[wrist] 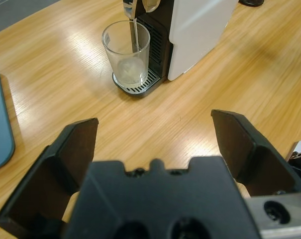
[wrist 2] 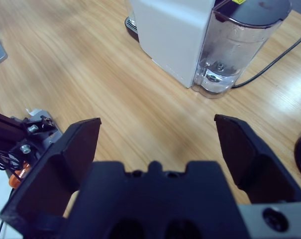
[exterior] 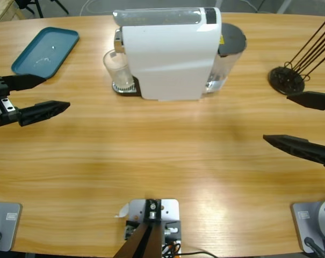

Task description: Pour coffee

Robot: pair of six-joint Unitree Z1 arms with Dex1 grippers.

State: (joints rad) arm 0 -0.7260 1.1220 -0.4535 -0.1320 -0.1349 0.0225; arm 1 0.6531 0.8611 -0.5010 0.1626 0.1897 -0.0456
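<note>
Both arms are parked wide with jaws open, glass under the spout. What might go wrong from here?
1. The glass is thin and clear; the left gripper closing off-centre may tip it off the drip tray.
2. The right gripper sits near the black wire stand and could snag it when reaching for the coffee machine.

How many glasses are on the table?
1. The glass stands on the drip grille under the spout of the coffee machine, on its left side in the high view. Another could hide behind the machine.
</note>
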